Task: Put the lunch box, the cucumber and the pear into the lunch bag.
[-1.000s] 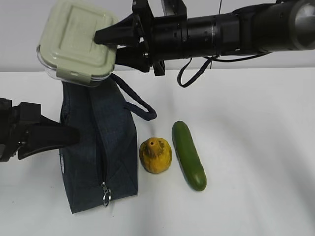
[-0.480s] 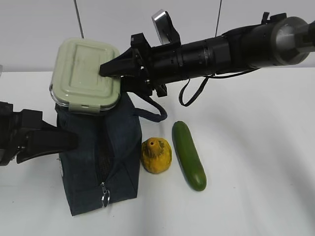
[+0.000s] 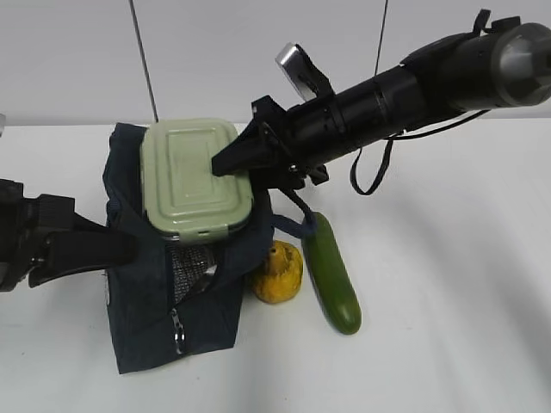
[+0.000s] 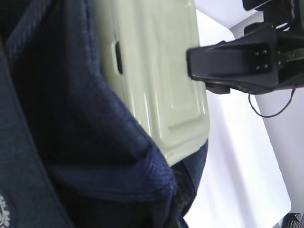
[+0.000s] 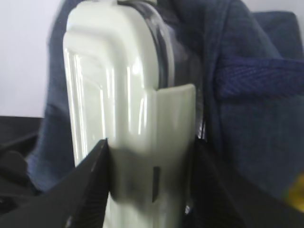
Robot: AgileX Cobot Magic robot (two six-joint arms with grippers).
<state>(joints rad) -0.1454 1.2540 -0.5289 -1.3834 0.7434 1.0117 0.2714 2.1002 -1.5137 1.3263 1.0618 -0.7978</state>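
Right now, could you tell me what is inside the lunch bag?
The lunch box sits in the mouth of the lunch bag, partly lowered in, held by the right gripper. Below it, mesh lining shows through the zipper gap. The rest of the interior is covered.

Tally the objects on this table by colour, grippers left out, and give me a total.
Pale green: 1, the lunch box
Dark green: 1, the cucumber
Yellow-orange: 1, the pear
Navy: 1, the lunch bag
Total: 4
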